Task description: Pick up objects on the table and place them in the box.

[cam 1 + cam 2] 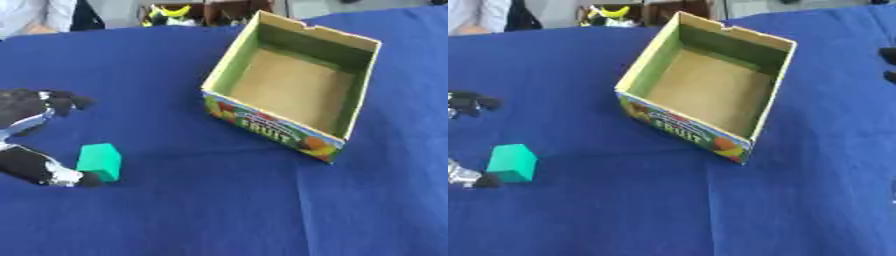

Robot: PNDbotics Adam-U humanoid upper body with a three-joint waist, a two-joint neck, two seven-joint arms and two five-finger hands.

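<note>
Left hand [35, 145] is bracketing the green block [99, 161], fingers apart, thumb tip touching its near side. Box [354, 100] is sitting empty, right. Fingers should be closing squarely before lifting.

Both views looked steeply down from head height onto the blue-covered table [175, 215], facing forward and away from the robot, with the cardboard box [293, 85] as the fixed mark. In the left eye view the box sat right of centre; in the right eye view it lay near the middle, so more cloth showed to the right of the box. Both shared the box, the cloth before it, and a strip of room clutter beyond the box's far edge.
</note>
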